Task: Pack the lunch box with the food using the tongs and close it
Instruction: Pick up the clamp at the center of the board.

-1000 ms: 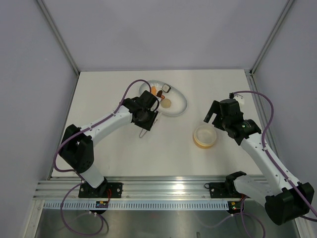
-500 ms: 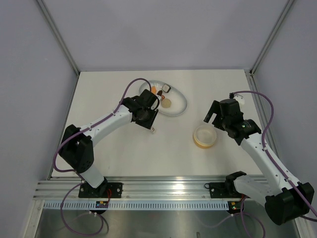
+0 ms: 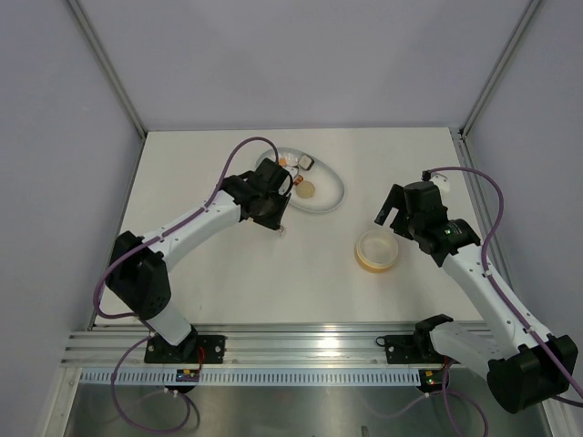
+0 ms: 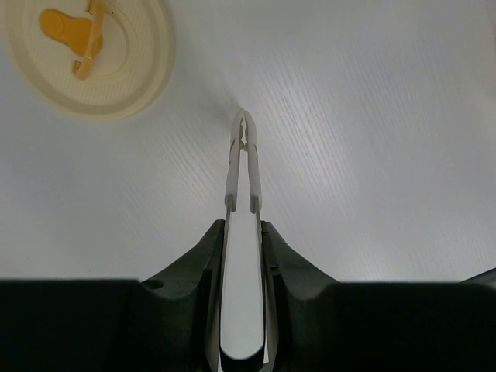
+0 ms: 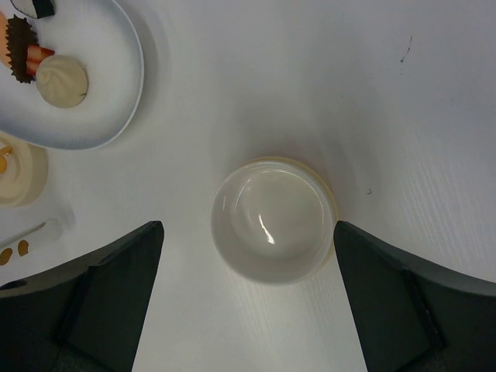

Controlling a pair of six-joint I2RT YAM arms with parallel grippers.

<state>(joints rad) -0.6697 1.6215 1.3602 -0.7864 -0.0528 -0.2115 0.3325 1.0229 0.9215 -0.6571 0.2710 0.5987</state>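
Your left fingers (image 4: 194, 263), the nearer to the white oval dish (image 3: 332, 196) of bite-sized food (image 3: 299, 173), clamp narrow on the thin silvery V-shaped tongs (image 4: 232, 174) lying lengthwise straight ahead, tips touching; right fingers (image 5: 116, 271) gape wide over the pale-yellow round tub (image 5: 271, 225).

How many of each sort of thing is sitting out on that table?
Tub: 1
Lid: 1
White dish: 1
Tongs: 1
Food pieces: 5
Total: 9
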